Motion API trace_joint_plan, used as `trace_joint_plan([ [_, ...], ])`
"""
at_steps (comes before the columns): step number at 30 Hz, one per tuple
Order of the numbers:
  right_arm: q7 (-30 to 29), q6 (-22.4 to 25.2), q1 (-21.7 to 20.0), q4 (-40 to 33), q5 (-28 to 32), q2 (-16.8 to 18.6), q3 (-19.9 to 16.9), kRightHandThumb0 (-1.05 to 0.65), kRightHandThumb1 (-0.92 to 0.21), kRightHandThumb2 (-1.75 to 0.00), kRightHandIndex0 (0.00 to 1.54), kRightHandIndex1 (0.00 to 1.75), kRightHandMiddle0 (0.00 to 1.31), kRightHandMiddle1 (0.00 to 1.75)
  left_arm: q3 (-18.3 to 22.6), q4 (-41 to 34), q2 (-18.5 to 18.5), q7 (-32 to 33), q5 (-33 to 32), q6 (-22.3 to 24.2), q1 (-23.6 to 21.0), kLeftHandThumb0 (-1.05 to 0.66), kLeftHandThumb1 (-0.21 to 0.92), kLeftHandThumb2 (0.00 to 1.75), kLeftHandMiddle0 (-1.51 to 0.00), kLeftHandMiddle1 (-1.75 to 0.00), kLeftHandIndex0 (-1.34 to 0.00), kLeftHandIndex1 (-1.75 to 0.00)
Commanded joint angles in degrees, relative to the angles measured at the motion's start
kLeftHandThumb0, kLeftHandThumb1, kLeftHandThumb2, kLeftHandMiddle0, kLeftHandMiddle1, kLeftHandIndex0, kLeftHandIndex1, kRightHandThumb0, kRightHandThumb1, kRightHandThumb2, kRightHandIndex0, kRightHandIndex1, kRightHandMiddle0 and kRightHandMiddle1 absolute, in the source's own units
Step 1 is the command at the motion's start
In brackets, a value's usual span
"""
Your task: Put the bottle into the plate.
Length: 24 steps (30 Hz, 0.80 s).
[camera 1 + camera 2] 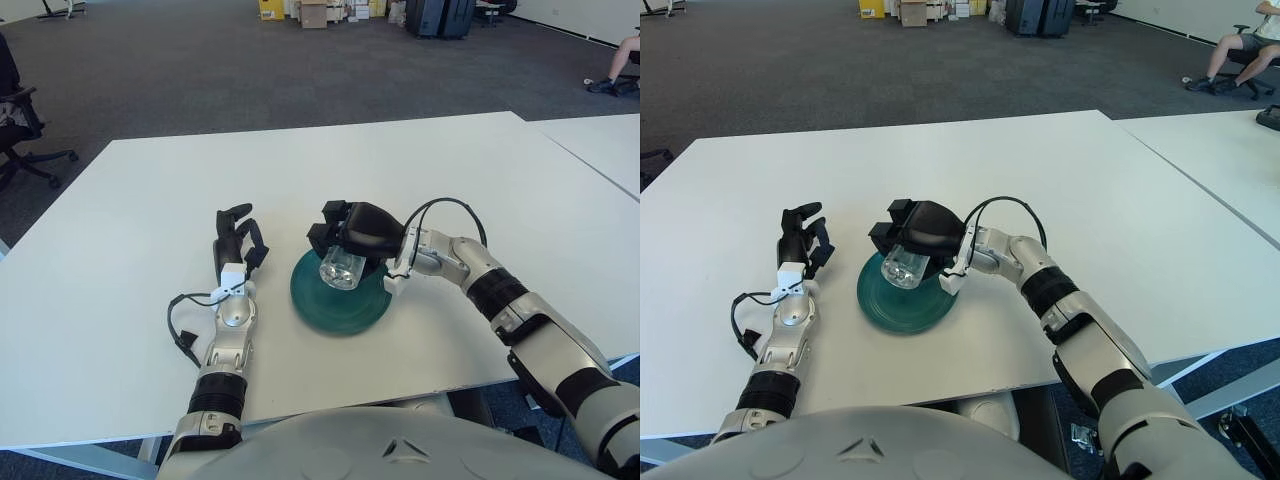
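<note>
A clear plastic bottle [342, 267] hangs just above the dark green plate [341, 305], its round end turned toward me. My right hand [352, 232] is shut on the bottle from above, over the far half of the plate. The bottle's upper part is hidden under the black fingers. My left hand [236, 236] shows on the white table to the left of the plate, fingers relaxed and holding nothing.
The white table [150, 200] spreads wide on all sides of the plate. A second white table [605, 140] stands at the right. A black cable [183, 330] loops beside my left forearm. An office chair [20, 130] stands at the far left on the carpet.
</note>
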Motion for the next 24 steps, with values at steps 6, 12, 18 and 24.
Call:
trace_joint_plan([
  [6,1.4,0.13,-1.72,0.76,1.39,-0.36,0.58,0.0,-0.11,-1.53,0.81,1.64,0.54,1.75,0.15,0.06,0.35,0.38,0.13,0.08,-1.79,-0.61,0.92,0.79,-0.44,-0.44,-0.25,-1.12],
  [12,1.68,-0.21,-1.84,1.17,1.52,-0.51,0.94,0.0,-0.12,-1.52,0.8,1.64,0.53,1.75,0.07,0.13,0.35,0.29,0.12,-0.2,-1.83,-0.61,0.92,0.79,-0.46,-0.45,-0.25,-1.12],
  [18,0.87,-1.03,-1.62,1.46,0.73,-0.66,1.59,0.0,-0.12,-1.51,0.8,1.63,0.53,1.75,-0.03,0.08,0.33,0.49,0.36,-0.57,-1.79,-0.6,0.92,0.79,-0.47,-0.46,-0.24,-1.12],
  [24,0.27,-1.96,-1.14,0.93,0.37,-1.08,2.13,0.0,-0.13,-1.5,0.8,1.63,0.53,1.75,-0.06,0.01,0.34,0.67,0.52,-0.67,-1.75,-0.6,0.92,0.79,-0.47,-0.46,-0.24,-1.12],
])
